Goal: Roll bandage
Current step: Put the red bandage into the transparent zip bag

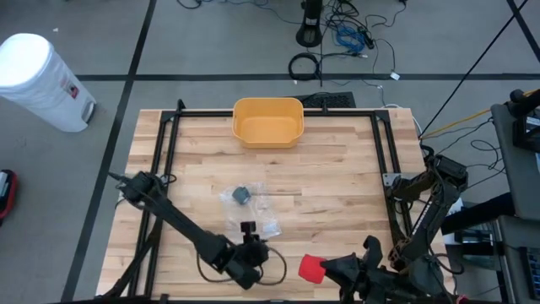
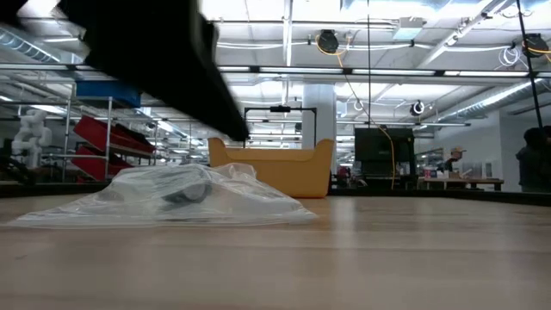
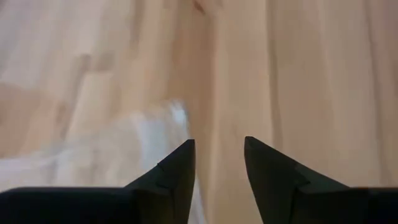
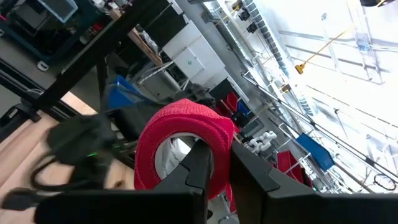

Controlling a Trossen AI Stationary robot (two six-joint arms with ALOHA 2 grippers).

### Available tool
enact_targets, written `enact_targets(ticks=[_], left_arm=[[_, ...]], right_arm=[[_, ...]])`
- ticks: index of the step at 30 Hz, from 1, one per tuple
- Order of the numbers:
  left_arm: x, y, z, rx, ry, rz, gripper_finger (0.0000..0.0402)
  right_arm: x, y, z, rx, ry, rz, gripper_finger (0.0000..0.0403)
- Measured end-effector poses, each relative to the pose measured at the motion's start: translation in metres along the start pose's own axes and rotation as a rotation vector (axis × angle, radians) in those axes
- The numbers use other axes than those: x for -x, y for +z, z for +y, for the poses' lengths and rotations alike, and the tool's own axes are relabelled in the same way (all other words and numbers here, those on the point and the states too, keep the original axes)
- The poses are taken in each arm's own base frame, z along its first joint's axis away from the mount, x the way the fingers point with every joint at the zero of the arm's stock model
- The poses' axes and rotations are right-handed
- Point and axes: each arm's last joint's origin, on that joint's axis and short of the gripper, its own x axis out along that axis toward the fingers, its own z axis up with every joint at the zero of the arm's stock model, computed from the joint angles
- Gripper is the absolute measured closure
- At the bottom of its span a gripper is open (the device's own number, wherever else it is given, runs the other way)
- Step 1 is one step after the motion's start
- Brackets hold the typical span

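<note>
Left arm stretched low across the table (image 1: pixel 337 181) from its rear-left base, elbow down, wrist ending near the front edge. Left gripper (image 3: pixel 219 163) pointed down at the wood, jaws parted with a clear gap, holding nothing. Clear plastic bag (image 1: pixel 250 208) just beyond and slightly left of those fingertips, its edge reaching them in the left wrist view; small grey item (image 1: pixel 242 194) inside, farther away from the gripper.

Right arm folded at the front-right corner, forearm laid along the front edge, wrist tilted up toward the room. Right gripper (image 4: pixel 214 163) clamped narrow on the wall of the red bandage roll (image 4: pixel 180 146), one finger inside its hollow core. Yellow tub (image 1: pixel 267 121) well beyond both grippers at the far edge.
</note>
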Motion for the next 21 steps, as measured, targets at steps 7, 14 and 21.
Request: enact_targets(ticks=[7,14,21], left_arm=[[-0.025,-0.030,-0.023,-0.088,0.155,0.000,0.0190],[-0.029,-0.030,-0.019,-0.037,0.241,-0.037,0.0165],[-0.037,-0.029,-0.011,-0.024,0.222,0.010,0.0165]], right_arm=[[0.000,0.000,0.000,0.001,0.000,0.001,0.0364],[0.000,0.000,0.000,-0.003,0.000,0.001,0.0364],[0.000,0.000,0.000,-0.003,0.000,0.001,0.0364]])
